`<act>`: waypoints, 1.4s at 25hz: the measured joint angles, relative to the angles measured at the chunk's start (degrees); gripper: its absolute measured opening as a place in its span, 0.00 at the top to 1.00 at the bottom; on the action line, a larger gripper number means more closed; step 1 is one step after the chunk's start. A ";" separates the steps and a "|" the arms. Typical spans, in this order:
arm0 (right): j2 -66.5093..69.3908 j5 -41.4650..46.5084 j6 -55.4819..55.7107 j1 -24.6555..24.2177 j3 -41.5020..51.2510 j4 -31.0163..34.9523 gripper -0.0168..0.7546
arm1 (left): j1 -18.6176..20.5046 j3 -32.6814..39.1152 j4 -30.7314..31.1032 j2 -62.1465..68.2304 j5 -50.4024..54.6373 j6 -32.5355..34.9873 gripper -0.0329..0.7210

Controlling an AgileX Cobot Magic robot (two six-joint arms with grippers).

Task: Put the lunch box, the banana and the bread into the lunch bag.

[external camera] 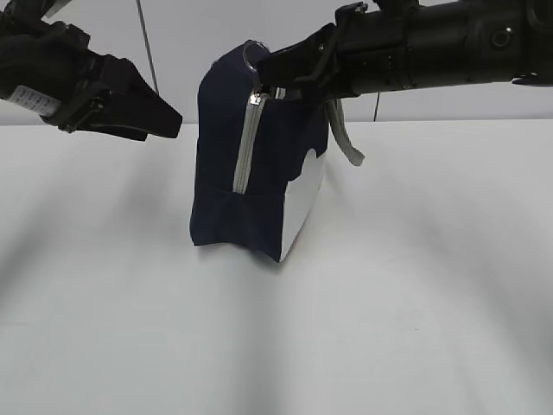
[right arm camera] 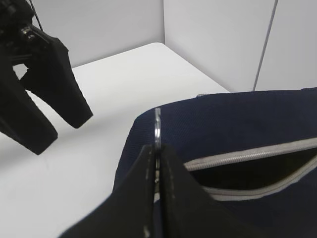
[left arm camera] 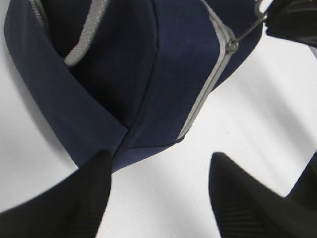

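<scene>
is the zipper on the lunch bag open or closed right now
Partly open: the lunch bag's zipper gapes along the top, showing dark interior; down the end it stays closed.

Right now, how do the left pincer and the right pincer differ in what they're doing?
The left pincer is open and holds nothing; the right pincer is shut on the ring pull of the lunch bag. The left pincer hangs clear of the bag, off its zipper end; the right pincer sits at the bag's top corner. Both are black and raised above the table.
</scene>
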 joint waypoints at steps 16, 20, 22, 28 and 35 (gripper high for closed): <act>2.37 -2.31 2.11 0.00 -0.30 0.88 1.00 | 0.00 0.00 -12.05 7.52 -1.61 17.99 0.38; 2.37 -2.44 2.24 0.00 -0.30 0.88 1.00 | 0.00 0.00 -14.60 8.52 -2.08 23.29 0.40; 2.37 -2.44 2.33 0.00 -0.30 0.88 1.00 | 0.00 0.00 -15.36 9.38 -2.08 24.81 0.43; 2.37 -2.44 2.33 0.00 -0.30 0.90 1.00 | 0.00 0.00 -16.93 11.22 -2.15 26.46 0.53; 2.37 -2.66 2.46 0.00 -0.30 1.02 1.00 | 0.00 0.00 -19.74 11.22 -2.15 29.07 0.65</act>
